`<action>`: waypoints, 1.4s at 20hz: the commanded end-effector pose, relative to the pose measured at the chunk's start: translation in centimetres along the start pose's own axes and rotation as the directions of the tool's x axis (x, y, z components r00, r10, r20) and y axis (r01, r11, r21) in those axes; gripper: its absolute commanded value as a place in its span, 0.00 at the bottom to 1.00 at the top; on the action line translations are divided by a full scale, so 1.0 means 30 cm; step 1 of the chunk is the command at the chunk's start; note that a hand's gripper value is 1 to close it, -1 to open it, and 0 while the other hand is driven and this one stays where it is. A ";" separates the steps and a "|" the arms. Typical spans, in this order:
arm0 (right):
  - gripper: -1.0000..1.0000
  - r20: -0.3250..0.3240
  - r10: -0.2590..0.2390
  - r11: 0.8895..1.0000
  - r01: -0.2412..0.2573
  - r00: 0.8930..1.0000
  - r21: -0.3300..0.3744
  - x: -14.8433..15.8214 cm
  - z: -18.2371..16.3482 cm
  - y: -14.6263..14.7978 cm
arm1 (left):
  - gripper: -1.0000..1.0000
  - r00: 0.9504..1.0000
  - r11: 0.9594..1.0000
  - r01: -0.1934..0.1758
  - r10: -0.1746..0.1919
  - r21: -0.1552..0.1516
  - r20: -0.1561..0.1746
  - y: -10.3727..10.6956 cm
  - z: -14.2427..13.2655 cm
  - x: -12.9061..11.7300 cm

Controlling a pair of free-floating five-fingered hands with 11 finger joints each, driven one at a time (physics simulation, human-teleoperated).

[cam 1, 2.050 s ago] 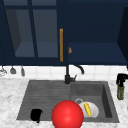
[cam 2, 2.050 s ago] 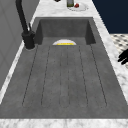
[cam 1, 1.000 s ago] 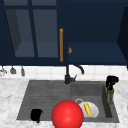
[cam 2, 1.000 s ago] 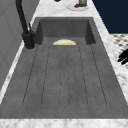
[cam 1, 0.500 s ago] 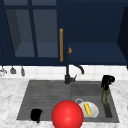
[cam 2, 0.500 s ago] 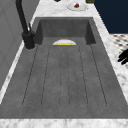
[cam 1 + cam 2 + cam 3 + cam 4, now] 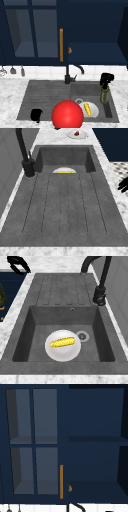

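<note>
Front view faces the sink (image 7: 110, 112); side views look along it; upper view faces the cabinet (image 7: 95, 459).

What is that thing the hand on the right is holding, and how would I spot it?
Start at the sink and go to the right end of its basin. Above that end the right hand grips the top of a bottle that stands upright. It is dark olive green and slim, unlike the white plate with yellow corn beside it.
</note>
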 end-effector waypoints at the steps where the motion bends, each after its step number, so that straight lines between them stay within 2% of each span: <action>1: 1.00 -0.015 -0.011 0.997 0.010 1.000 -0.075 0.044 0.083 -0.040 | 0.50 1.000 1.000 0.000 0.000 0.000 0.000 0.000 0.000 0.000; 12: 1.00 -0.017 -0.022 0.995 0.020 1.000 -0.099 0.188 0.337 -0.135 | 0.50 1.000 1.000 0.000 0.000 0.000 0.000 0.000 0.000 0.000; 28: 1.00 -0.019 -0.005 0.993 0.002 1.000 -0.114 0.395 0.687 -0.317 | 0.50 1.000 1.000 0.000 0.000 0.000 0.000 0.000 0.000 0.000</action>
